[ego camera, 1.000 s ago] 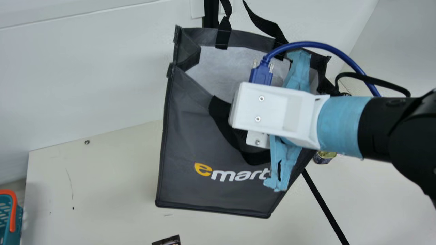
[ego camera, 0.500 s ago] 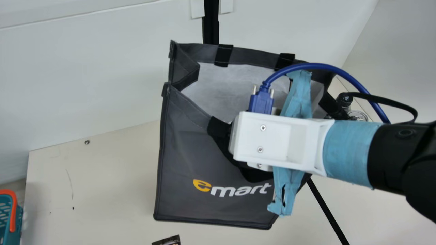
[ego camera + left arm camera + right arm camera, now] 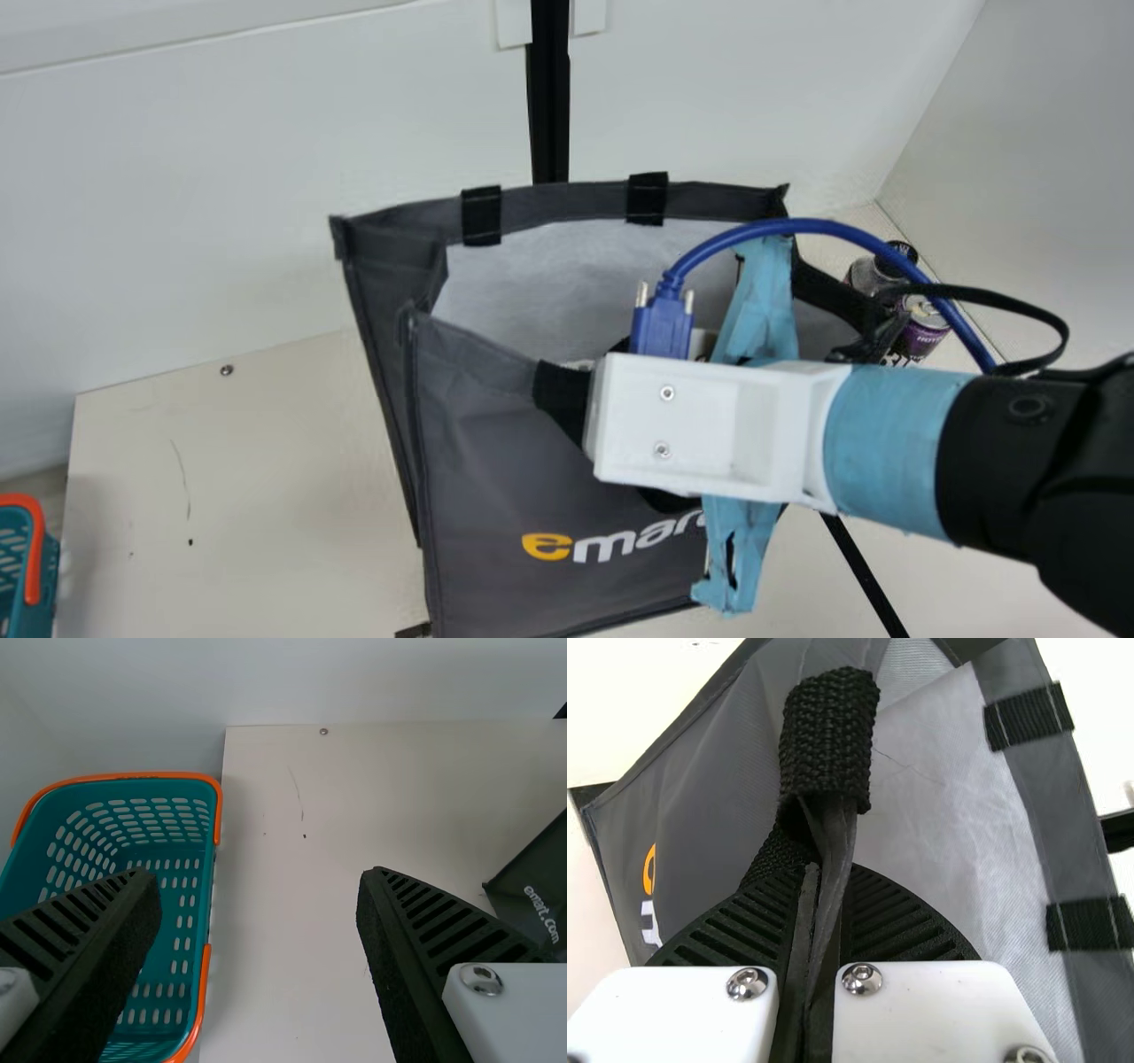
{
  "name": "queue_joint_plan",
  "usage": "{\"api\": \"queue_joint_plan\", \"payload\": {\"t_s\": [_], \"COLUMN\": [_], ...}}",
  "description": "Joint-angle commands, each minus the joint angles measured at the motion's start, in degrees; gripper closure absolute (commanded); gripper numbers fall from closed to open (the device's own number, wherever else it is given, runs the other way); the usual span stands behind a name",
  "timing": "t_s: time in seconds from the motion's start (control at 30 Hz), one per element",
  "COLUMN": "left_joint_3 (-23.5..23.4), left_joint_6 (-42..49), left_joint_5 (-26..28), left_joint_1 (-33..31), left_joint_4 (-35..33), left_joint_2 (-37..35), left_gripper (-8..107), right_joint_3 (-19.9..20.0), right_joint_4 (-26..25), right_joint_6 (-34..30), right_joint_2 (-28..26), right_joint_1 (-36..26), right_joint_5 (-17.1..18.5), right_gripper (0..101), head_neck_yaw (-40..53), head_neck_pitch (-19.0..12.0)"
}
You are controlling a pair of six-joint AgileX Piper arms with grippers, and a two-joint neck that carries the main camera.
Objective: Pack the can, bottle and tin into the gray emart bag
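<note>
The right gripper is over the near rim of the gray emart bag in the main view. In the right wrist view, the right gripper is shut on that rim beside a black handle strap. The bag's mouth gapes, showing its pale lining. Beyond its right side, a dark-capped bottle stands near a purple can, both partly covered by a strap and cable. My left gripper is open and empty, with a corner of the bag off to one side.
A teal basket with orange handles stands beside the cream table. A black pole rises behind the bag, and another black rod slants at its right. A white wall backs the table.
My right gripper has come down the main view with the bag's rim in it. The bag has shifted lower and its far left corner has swung left. The rear handle has dropped out of sight.
</note>
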Motion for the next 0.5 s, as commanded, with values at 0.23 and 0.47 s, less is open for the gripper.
{"api": "queue_joint_plan", "payload": {"t_s": [0.23,0.47], "left_joint_3": [0.00,0.00], "left_joint_6": [0.00,0.00], "left_joint_5": [0.00,0.00], "left_joint_1": [0.00,0.00], "left_joint_4": [0.00,0.00], "left_joint_2": [0.00,0.00], "left_gripper": [9,9], "right_joint_3": [1.94,2.35], "right_joint_4": [-1.92,-3.17], "right_joint_6": [3.50,6.23], "right_joint_2": [-0.85,-1.58], "right_joint_1": [3.60,6.03], "right_joint_5": [0.08,0.08], "right_gripper": [78,55], "head_neck_yaw": [-0.05,-0.05], "head_neck_pitch": [-1.30,-1.30]}}
